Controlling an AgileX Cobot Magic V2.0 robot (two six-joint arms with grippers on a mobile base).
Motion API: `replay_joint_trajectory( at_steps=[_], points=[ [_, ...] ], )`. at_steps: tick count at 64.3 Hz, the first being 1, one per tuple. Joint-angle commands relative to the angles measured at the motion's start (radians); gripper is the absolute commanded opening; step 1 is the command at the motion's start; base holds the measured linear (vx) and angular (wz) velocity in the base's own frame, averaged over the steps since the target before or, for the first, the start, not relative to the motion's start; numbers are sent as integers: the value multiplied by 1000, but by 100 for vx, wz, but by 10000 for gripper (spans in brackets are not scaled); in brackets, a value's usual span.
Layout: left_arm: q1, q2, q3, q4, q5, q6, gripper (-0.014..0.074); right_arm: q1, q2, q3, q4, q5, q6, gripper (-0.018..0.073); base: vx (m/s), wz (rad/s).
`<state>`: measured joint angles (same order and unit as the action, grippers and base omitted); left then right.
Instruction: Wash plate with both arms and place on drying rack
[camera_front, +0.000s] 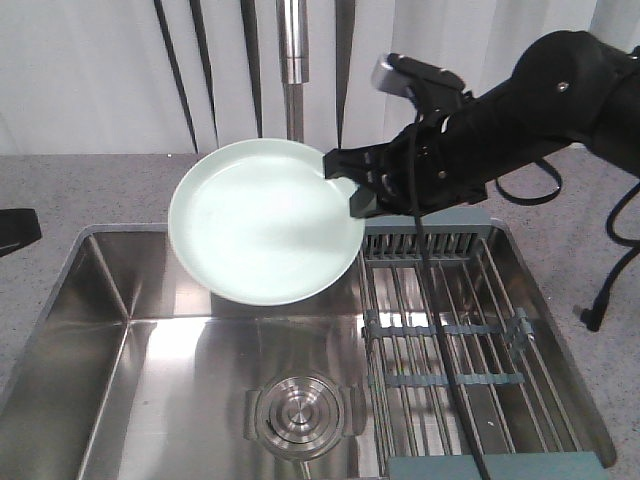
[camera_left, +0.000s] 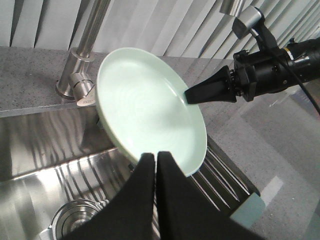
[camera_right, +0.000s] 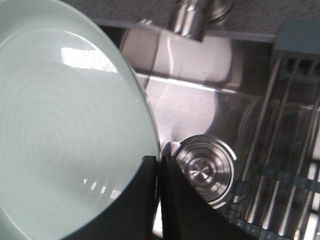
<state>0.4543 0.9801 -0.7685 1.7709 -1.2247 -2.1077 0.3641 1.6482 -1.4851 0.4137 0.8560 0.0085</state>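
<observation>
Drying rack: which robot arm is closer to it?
The right. The right gripper hangs over the drying rack's far end, holding the plate. The left gripper is across the sink, by its left side.

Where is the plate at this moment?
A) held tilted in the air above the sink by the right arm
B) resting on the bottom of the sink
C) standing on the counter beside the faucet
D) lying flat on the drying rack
A: the jaws of the right gripper are shut on the rim of the plate, which hangs tilted above the sink, touching neither its bottom nor the drying rack.
</observation>
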Motion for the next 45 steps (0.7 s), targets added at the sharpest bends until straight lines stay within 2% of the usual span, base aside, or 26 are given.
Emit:
replay_joint_trajectory(
  at_steps=[1, 11, 19, 26, 45],
  points=[
    [-5, -11, -23, 31, -59, -7, -6, -76, -75, -30, 2, -28, -19, -3, 0, 0],
    [-5, -11, -23, 32, -58, -7, -6, -192, -121, -30, -96, 100, -95, -3, 0, 0],
    [-5, -11, -23, 32, -58, -7, -6, -241, -134, -30, -241, 201, -110, -3, 0, 0],
    [-5, -11, -23, 32, -59, -7, -6, -249, -121, -30, -373, 286, -128, -3, 0, 0],
    [-5, -11, -23, 32, -59, -7, -6, -249, -34, -30, -547, 305, -138, 1, 0, 0]
  ],
)
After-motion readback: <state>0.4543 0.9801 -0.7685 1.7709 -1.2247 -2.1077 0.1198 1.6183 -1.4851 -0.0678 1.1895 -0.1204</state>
